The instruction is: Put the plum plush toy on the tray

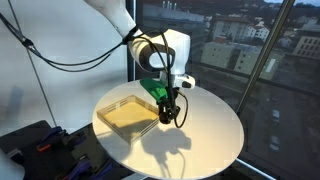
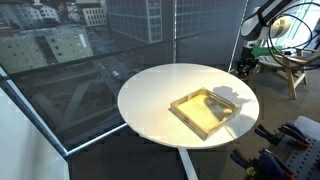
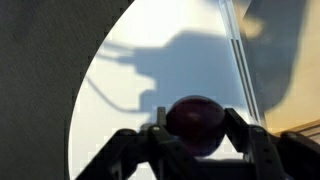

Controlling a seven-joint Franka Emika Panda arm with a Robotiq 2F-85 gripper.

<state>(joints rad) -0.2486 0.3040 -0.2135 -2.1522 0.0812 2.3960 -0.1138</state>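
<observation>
The plum plush toy is a small dark reddish-purple ball held between my two finger pads in the wrist view. My gripper is shut on it and holds it above the white table, just beside the tray's rim. In an exterior view my gripper hangs over the table at the near right edge of the pale tan tray; the toy is too dark to make out there. The tray lies on the round table and holds nothing.
The round white table stands by large windows with a city view. Black cables hang from the arm. Dark equipment sits beside the table. A wooden frame and gear stand behind it.
</observation>
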